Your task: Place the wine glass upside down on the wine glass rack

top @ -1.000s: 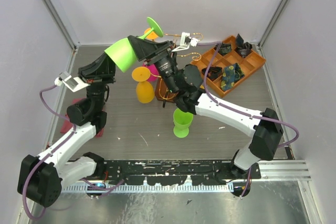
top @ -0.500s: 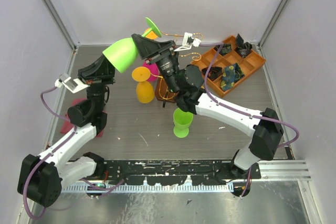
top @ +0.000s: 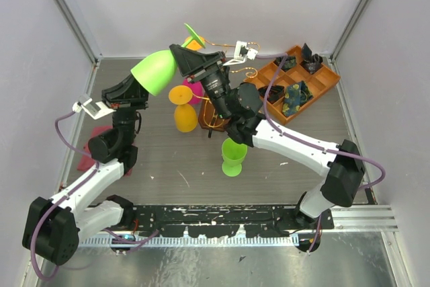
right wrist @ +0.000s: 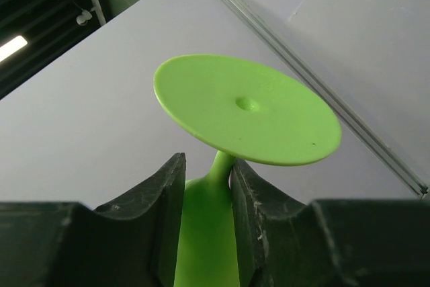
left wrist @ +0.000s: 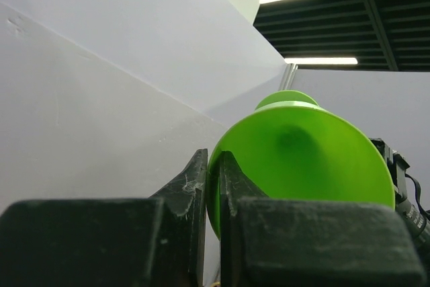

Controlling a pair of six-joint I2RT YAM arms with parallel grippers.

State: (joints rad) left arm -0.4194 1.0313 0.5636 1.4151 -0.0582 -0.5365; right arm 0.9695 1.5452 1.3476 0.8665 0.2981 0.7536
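In the left wrist view, the lime-green wine glass (left wrist: 302, 159) is seen bowl-first, right at the tips of the left gripper (left wrist: 213, 166). The fingers are drawn close together with the bowl's rim slotted between them; whether the rim is pinched or merely straddled cannot be told. The glass looks like moulded plastic, so it is judged light, stiff and hard to break, yet smooth enough to slip. A thin rim is judged a poor place for a hold.

In the right wrist view, the right gripper (right wrist: 208, 173) is closed around the stem just beneath the round foot, which is spread above the fingertips. The stem's thicker lower part fills the gap and is touched by both fingers. This is judged the better hold: the foot serves as a stop and the bowl is left free.

In the top external view, the glass is held aloft on its side between the two grippers, bowl toward the left one, foot beyond the right one. The wine glass rack (top: 251, 72) is seen just behind the right wrist. The orange compartment tray (top: 316, 99) lies on the outer side of the right arm, well apart from the glass. Small dark pieces are held in several compartments, one mottled blue and yellow; what they are cannot be made out
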